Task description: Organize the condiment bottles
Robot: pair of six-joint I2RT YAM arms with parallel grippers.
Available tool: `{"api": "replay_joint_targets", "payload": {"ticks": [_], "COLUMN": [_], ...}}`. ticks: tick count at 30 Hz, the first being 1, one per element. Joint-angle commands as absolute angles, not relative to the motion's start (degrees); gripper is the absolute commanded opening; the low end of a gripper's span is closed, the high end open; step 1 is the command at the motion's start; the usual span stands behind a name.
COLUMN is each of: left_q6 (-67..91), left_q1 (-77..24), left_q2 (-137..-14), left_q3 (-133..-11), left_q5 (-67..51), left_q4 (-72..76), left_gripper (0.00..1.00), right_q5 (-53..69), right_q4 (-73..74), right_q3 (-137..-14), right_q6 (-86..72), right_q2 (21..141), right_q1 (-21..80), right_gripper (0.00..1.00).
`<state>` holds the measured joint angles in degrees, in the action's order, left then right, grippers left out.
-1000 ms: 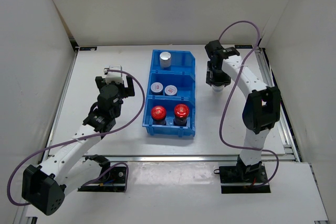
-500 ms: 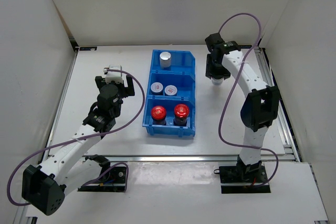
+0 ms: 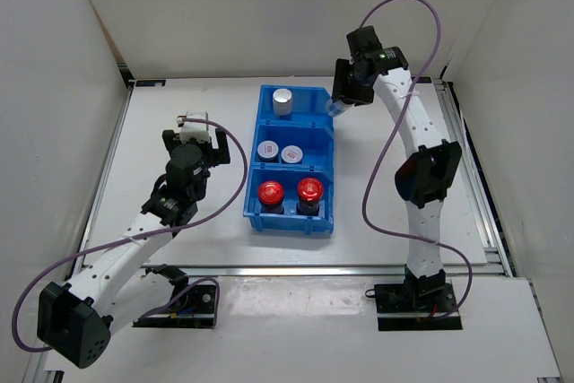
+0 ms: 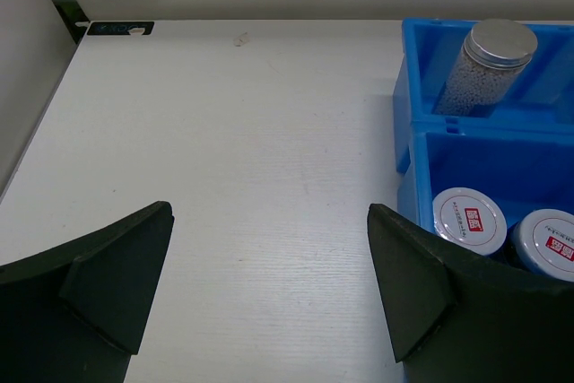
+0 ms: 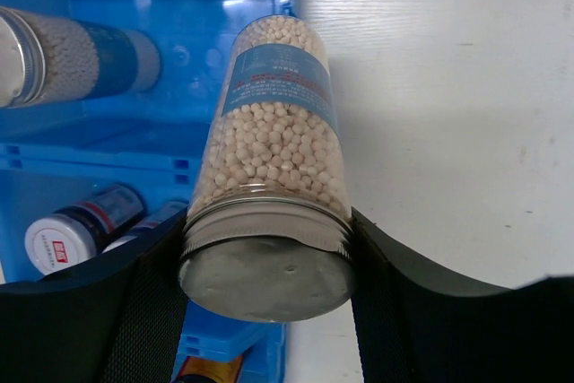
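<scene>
Top external view, w/ both wrist views. The right gripper (image 3: 344, 98) is clenched on a tall silver-capped bottle (image 5: 273, 150), w/ its fingers flanking the wall just under the cap. The bottle hangs clear of the table (image 4: 224, 114), over the right rim of the blue bin (image 3: 289, 221), approx. 1 o'clock from bin centre. In the right wrist view it lies partly over the bin and partly over the table.

Far compartment (12 o'clock) holds the 2nd tall bottle (image 3: 283, 100), upright. Middle compartment holds the left short jar (image 3: 268, 150) and right short jar (image 3: 291, 154). Near compartment (6 o'clock) holds the left red-capped jar (image 3: 271, 192) and right red-capped jar (image 3: 309, 189).

The left gripper (image 4: 269, 221) stands wide open, holding nothing, over the table at 9 o'clock from the bin.

Handling, as we judge it:
- The held bottle has a rigid clear wall packed w/ small white beads, so moderate heft, evenly spread.
- The smooth round wall is prob. slippery and could twist between the pads.
- We cannot tell glass vs. plastic, so we treat it as breakable.
- The best hold is across the dia. just below the cap, where the shoulder resists sliding down.
- Tall and narrow, it would tip easily when set beside its twin.
</scene>
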<state>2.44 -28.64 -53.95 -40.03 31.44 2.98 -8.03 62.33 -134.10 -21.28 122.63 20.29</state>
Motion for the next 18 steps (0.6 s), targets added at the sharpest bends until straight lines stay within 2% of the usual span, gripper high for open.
{"api": "replay_joint_targets", "payload": {"ticks": [1,18], "left_q6": [2.9,2.37], "left_q1": [-28.92,-28.92], "left_q2": [-53.17,-53.17], "left_q3": [-42.01,-42.01], "left_q5": [31.2,31.73], "left_q4": [2.46,2.99], "left_gripper": [1.0,1.0], "right_q5": [-1.86,4.83], "right_q4": [59.95,56.78], "right_q3": [-138.08,-146.95], "right_q6": [-21.88,-23.55], "right_q2": [124.45,135.44], "right_q1": [20.48,20.48], "right_gripper": [0.0,0.0]}}
